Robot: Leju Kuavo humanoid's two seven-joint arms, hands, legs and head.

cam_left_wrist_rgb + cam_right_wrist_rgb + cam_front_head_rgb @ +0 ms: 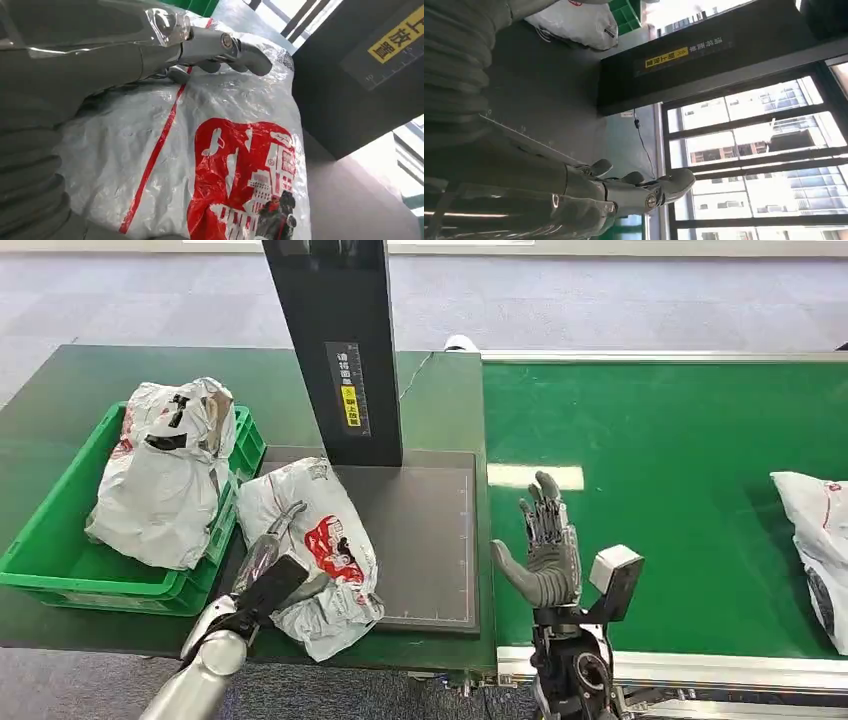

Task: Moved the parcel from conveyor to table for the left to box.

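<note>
Parcel (310,550): on the grey pad (420,540) of the worktop (60,420), at about 7 o'clock from the black post (340,340), touching the green box (60,570) at the box's 3 o'clock side.
Left hand (265,565): lies on the parcel's near-left part, fingers stretched over the plastic; the wrist view shows fingers (240,50) resting on the wrap, but whether they pinch it I cannot tell.
Right hand (545,550): raised over the conveyor (680,440) edge, fingers wide apart, holding nothing.
Box: already holds 1 bag (165,470), piled high and filling most of it.
Next parcel (815,540): on the conveyor, at 3 o'clock, well apart from the right hand.
Stage, as I judge it: parcel delivered to the worktop; boxing by the left hand not yet done.
Risk 1: slick, loose wrap may slide out of a flat-fingered hold when lifted.
Risk 2: the parcel's edge may catch the box wall, as they touch.
Risk 3: the full box leaves little room; the parcel may perch on the bag and roll off.
</note>
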